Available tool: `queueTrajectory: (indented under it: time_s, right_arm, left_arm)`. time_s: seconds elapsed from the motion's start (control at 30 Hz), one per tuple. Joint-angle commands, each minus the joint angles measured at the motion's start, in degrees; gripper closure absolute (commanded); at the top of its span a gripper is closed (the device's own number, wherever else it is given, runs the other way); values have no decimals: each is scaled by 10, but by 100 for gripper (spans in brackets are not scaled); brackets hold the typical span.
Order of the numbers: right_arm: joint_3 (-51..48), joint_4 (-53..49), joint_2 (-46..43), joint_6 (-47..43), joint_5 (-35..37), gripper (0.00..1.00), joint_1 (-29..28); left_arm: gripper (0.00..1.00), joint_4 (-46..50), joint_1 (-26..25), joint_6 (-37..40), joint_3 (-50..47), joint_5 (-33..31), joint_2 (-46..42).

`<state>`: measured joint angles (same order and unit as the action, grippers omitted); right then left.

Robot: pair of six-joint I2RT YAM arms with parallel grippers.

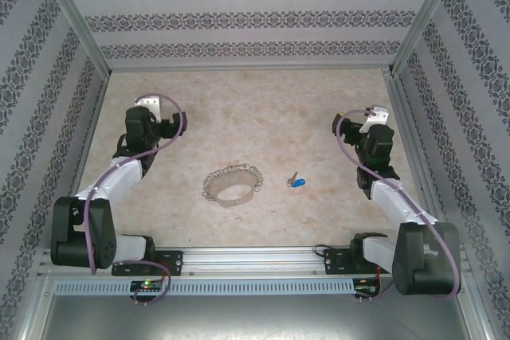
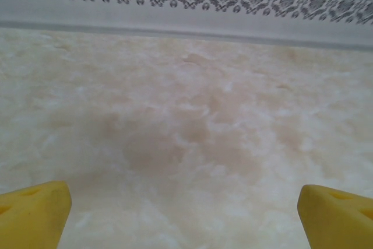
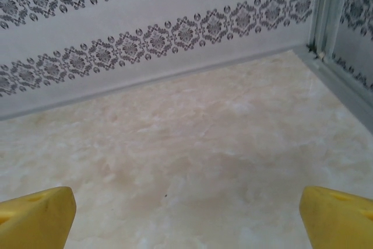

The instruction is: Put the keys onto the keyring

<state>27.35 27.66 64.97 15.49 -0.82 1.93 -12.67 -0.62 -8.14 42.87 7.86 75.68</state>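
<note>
Centrally, key (image 1: 296, 181) beside keyring (image 1: 236, 194)

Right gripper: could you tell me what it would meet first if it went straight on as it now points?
The open right gripper points across bare tabletop toward the patterned back wall. The way looks free; it likely meets tabletop first, though depth is unclear.

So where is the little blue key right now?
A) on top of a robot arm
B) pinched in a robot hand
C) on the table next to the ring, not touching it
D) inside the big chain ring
C: the blue key lies on the table just to the right of the ring, with bare table between them.
</note>
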Motion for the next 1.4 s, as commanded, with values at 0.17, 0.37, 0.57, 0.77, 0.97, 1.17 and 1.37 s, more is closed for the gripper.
queueTrajectory:
  time_s: [0.17, 0.37, 0.57, 0.77, 0.97, 1.17, 1.37]
  right_arm:
    - [2, -107, -31, 164, -187, 7, -27]
    - [35, -217, -24, 198, -180, 18, -194]
    - [49, -209, 52, 267, -146, 28, -324]
    - [66, -188, 141, 321, -131, 37, -378]
    - [87, -181, 201, 351, -123, 44, -419]
    - [96, -177, 235, 369, -118, 44, -441]
    - [110, -170, 265, 375, -119, 50, -447]
  left_arm:
    - [0, 234, -99, -123, 98, 69, -17]
    - [0, 249, -179, -183, 88, 41, -27]
    - [0, 230, -191, -258, 66, 12, -19]
    - [0, 261, -192, -251, 103, 3, 16]
    - [0, 267, -192, -234, 117, -8, 18]
    - [0, 267, -192, -225, 116, -9, 9]
    - [0, 266, -193, -218, 111, -6, -3]
